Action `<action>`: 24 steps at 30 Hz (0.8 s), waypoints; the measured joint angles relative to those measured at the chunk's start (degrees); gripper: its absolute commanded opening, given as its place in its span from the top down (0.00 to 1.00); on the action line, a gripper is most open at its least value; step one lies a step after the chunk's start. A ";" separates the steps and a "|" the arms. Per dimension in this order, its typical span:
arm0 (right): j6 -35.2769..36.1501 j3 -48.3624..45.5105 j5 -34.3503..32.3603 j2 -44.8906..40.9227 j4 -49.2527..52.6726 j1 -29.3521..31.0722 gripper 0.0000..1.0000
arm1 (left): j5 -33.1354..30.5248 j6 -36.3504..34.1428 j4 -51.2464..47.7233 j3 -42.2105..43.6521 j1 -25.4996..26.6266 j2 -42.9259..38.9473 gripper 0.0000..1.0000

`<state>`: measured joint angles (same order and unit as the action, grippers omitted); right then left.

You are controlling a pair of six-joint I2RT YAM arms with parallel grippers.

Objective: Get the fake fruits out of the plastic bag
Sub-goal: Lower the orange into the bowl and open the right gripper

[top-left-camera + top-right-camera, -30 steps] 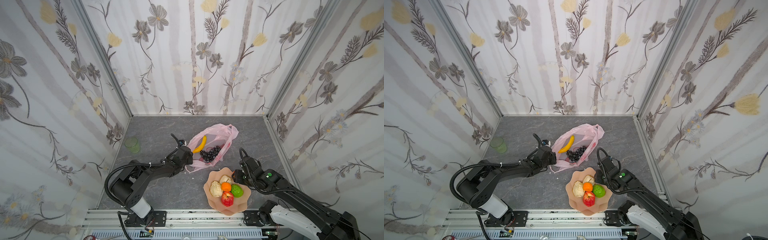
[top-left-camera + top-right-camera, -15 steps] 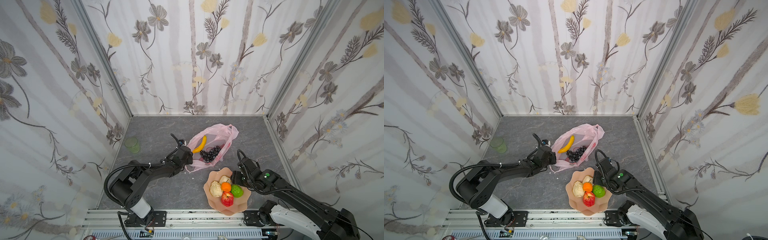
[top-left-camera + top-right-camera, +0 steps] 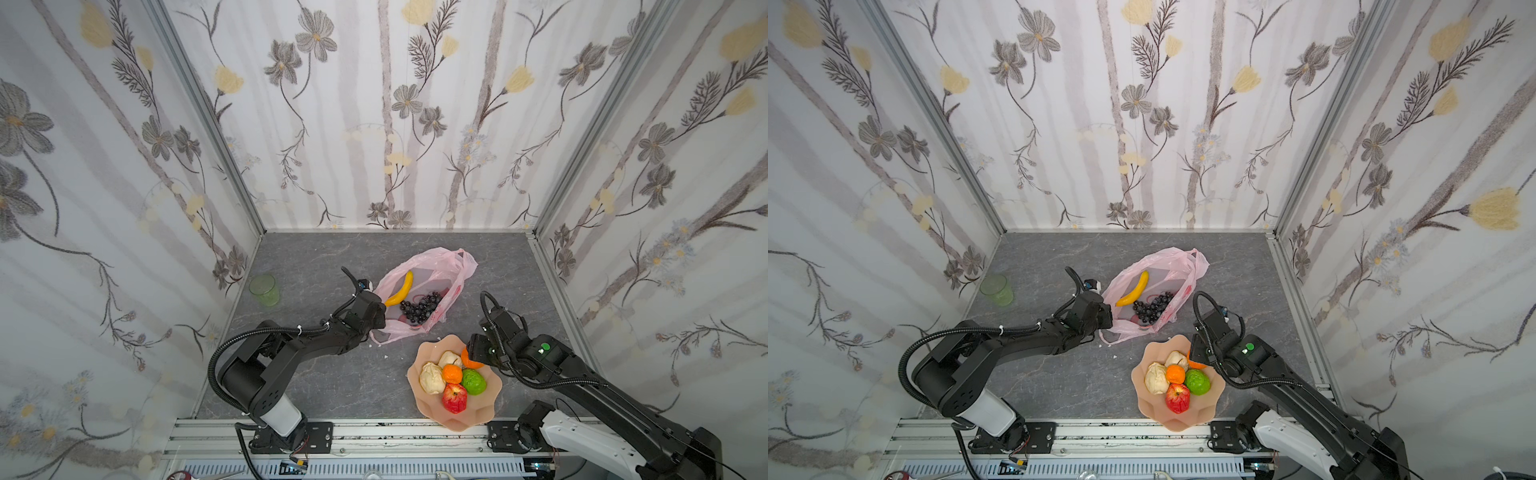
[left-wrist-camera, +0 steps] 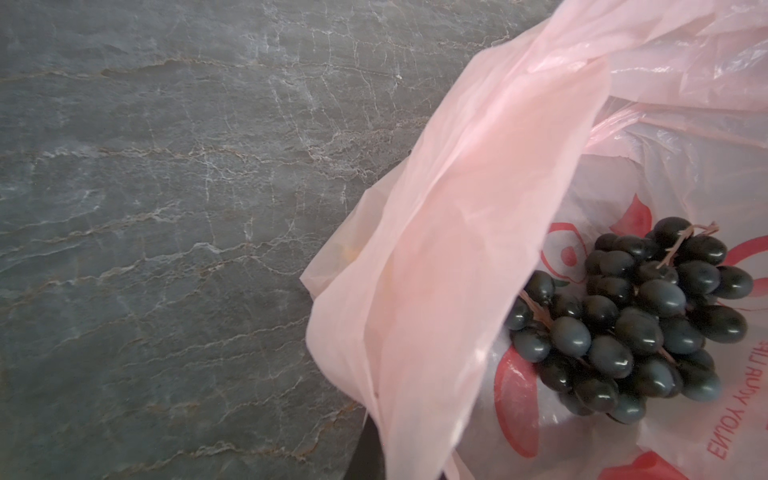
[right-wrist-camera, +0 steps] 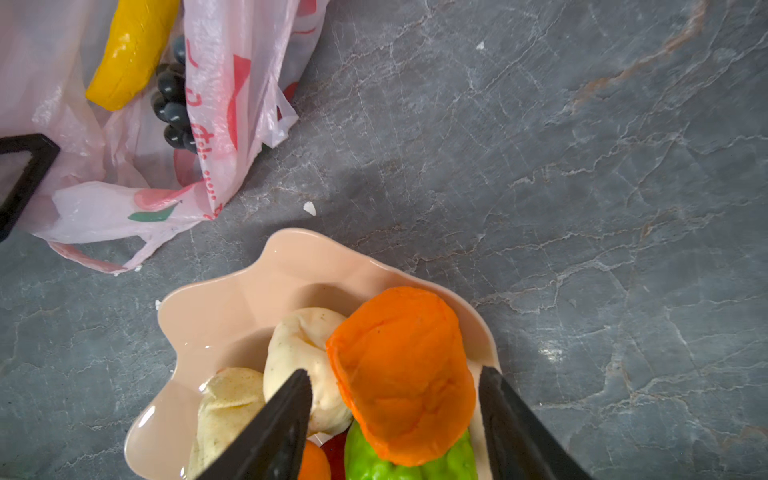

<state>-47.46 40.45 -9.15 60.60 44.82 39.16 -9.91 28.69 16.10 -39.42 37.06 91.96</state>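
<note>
The pink plastic bag (image 3: 440,259) is lying open on the grey tabletop (image 3: 353,386), with a yellow banana (image 3: 401,287) and a dark grape bunch (image 3: 419,306) inside it. The left gripper (image 3: 374,318) is pinching the bag's near edge, jaws closed on the film. Just beside the bag, a peach plate (image 3: 457,419) is holding the other fake fruits. There the right gripper (image 5: 395,386) is hovering, jaws apart around an orange (image 5: 399,365) resting on the pile.
</note>
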 measured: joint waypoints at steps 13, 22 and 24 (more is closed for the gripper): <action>0.20 -0.85 -1.27 2.89 0.87 1.49 0.47 | 0.02 0.02 0.00 0.00 0.00 0.13 0.92; -0.17 -2.86 -0.50 3.06 -1.01 2.49 0.50 | 0.04 0.02 0.00 -0.02 0.00 0.17 0.92; -0.28 -2.86 -0.20 3.26 -1.36 2.78 0.50 | 0.04 0.02 0.00 -0.02 0.00 0.20 0.92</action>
<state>-47.75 37.58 -9.34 63.86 43.46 41.93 -9.87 28.71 16.10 -39.44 37.06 92.16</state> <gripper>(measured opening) 0.503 0.077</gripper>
